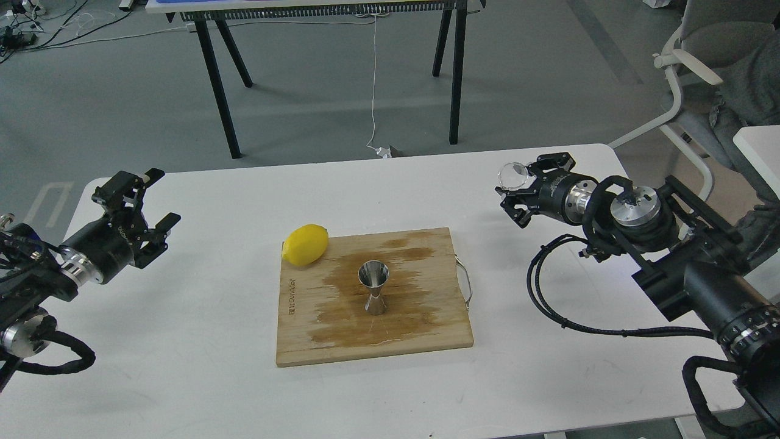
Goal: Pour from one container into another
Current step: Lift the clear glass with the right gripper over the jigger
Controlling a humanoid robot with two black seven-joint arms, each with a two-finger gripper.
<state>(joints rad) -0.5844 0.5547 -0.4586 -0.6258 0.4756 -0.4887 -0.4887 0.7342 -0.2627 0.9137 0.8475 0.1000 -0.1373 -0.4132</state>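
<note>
Cup in the right gripper, jigger well off to its left.

The right gripper (518, 198) grips the glass cup (513, 175) above the table; the jigger (373, 286) stands upright mid-board (304, 329), lower and leftward, roughly midway between arms. The left gripper (155, 210) hangs wide, empty.

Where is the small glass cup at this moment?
In the head view, the glass cup is held in the right gripper above the table's right side, well right of the jigger standing on the cutting board.
</note>
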